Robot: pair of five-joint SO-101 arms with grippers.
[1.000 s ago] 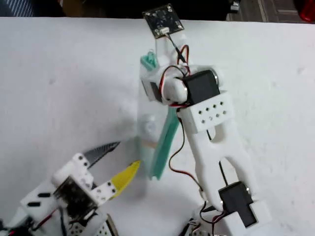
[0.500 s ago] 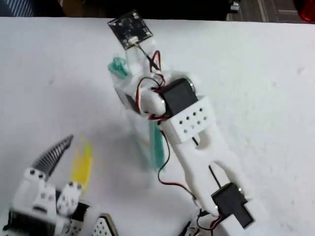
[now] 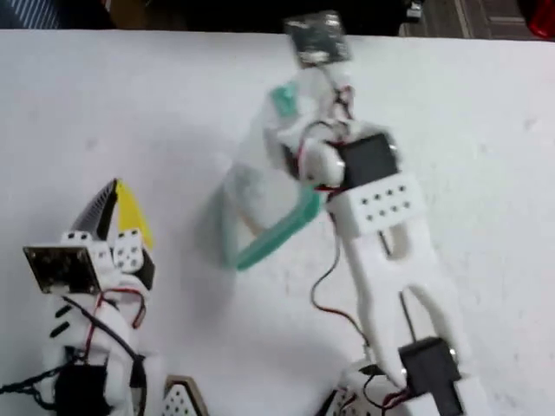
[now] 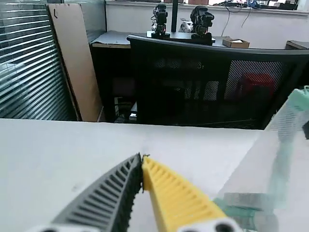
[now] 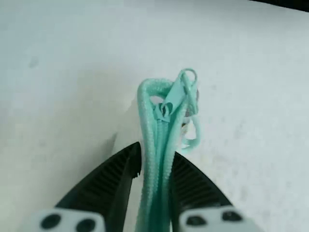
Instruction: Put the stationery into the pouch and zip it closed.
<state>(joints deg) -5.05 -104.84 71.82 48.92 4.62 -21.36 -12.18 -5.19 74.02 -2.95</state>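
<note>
The pouch is translucent with a teal zip edge and hangs tilted over the middle of the white table. My right gripper is shut on its zip end, with the black fingers pinching the teal band just below the zip pull. The right arm stretches from the front edge to the pouch. At the front left my left gripper is shut with nothing in it, grey and yellow fingertips touching. From there the pouch is off to one side, apart from it.
The white table has bare room at the left and far right. Its far edge runs along the back. A dark mesh chair and a cardboard sheet stand beyond it.
The left arm swung away from the pouch to the front left and its gripper went from open to shut. The right arm swung the pouch about, its free end now pointing left.
</note>
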